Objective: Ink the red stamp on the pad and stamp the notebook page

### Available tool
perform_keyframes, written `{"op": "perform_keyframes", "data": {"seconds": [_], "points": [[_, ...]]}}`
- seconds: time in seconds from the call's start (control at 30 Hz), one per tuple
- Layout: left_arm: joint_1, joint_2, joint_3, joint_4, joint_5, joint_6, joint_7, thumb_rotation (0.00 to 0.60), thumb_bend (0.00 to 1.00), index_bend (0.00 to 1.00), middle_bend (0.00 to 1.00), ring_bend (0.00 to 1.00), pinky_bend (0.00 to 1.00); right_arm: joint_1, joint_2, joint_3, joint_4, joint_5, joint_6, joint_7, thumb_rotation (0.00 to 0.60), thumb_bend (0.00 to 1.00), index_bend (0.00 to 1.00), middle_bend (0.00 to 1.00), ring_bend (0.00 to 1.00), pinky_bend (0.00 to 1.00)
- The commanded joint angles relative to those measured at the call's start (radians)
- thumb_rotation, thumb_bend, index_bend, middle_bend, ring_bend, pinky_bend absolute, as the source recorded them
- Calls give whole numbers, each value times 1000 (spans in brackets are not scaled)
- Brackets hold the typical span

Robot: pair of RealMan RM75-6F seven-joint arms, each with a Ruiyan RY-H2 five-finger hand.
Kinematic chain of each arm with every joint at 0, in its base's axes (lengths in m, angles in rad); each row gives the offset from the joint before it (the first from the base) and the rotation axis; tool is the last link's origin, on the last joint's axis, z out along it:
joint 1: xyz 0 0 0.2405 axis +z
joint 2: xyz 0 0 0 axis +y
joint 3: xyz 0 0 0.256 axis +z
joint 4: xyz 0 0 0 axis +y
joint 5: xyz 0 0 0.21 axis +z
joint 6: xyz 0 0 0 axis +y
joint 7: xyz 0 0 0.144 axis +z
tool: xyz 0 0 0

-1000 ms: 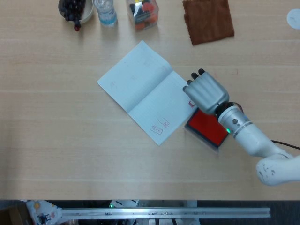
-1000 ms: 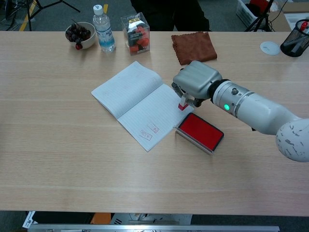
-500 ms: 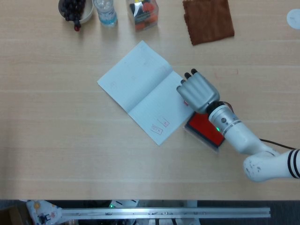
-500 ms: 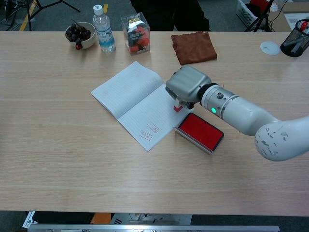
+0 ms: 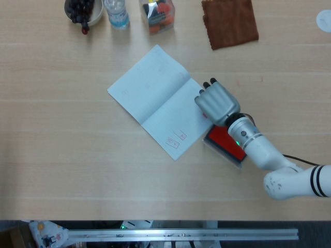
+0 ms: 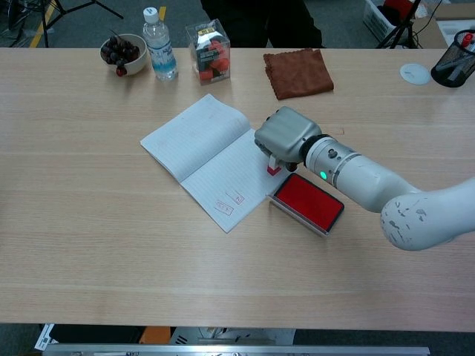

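An open notebook (image 6: 211, 156) lies at centre frame, two stamp marks near its lower corner. Just right, the right hand (image 6: 286, 135) grips the small red stamp (image 6: 274, 167) over the page's right edge; it looks light, rigid, best held by its upper body. The ink pad (image 6: 308, 203) sits lower right.

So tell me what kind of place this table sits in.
Probably a lab or studio workspace, not a home. Beyond the wooden table, the chest view shows tripod legs on a grey floor and a mesh pen holder, while the right hand holds a red stamp over the notebook.
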Motion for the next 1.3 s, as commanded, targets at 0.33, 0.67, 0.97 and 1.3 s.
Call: {"op": "perform_keyframes", "data": {"seconds": [0.33,0.67,0.97,1.3], "points": [[0,-1,-1,3,-1,-1,-3,600,272,42,43,36,63,-2,-18,3,33,3,-7,5,600,327,683,499,300,305],[1,-1,-3,4,-2,0,-3,600,272,42,43,36,63,-3,-27,3,42,-1,-11,6,600,327,685,501,304,305],[0,-2,-3,7,-3,-2,-4,600,272,42,43,36,63,-8,-27,6,54,4,-11,7,600,327,686,501,306,305],[1,-2,-3,7,-4,-2,-3,600,272,42,43,36,63,-6,-34,10,55,1,-15,6,600,327,688,503,308,306]]}}
